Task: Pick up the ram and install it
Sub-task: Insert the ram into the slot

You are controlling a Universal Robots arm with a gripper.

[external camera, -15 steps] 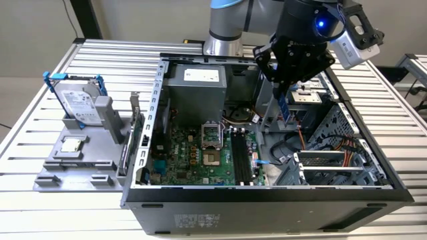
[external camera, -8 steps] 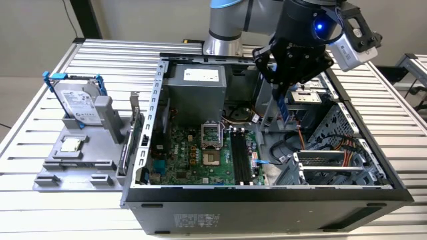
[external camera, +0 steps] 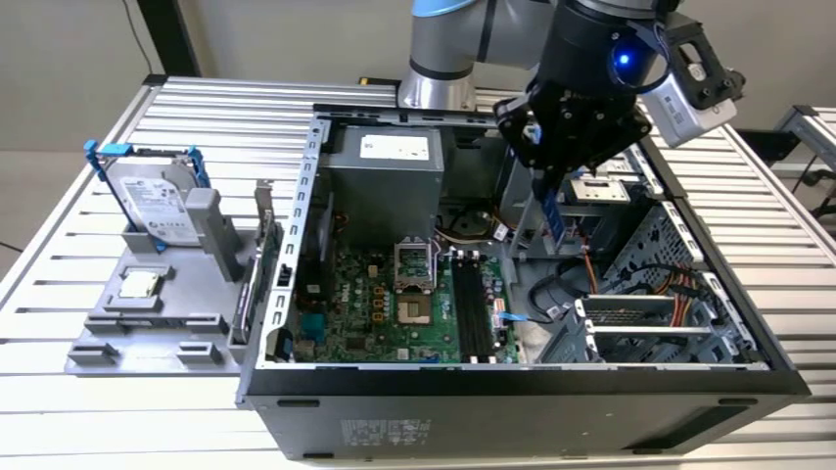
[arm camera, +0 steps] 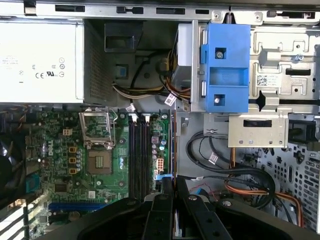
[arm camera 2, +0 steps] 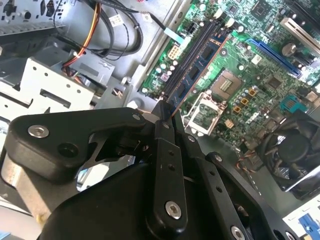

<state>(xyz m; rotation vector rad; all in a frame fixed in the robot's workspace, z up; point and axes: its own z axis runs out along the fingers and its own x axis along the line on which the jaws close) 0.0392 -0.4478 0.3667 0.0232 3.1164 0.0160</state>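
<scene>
The gripper (external camera: 559,168) is clenched on the ram (external camera: 557,211), which hangs lengthwise below it, above the motherboard (external camera: 392,304) inside the open computer case (external camera: 523,387). In the first wrist view the ram (arm camera: 173,145) shows edge-on over the motherboard's rim, beside the black memory slots (arm camera: 138,150) and not seated in them.
</scene>
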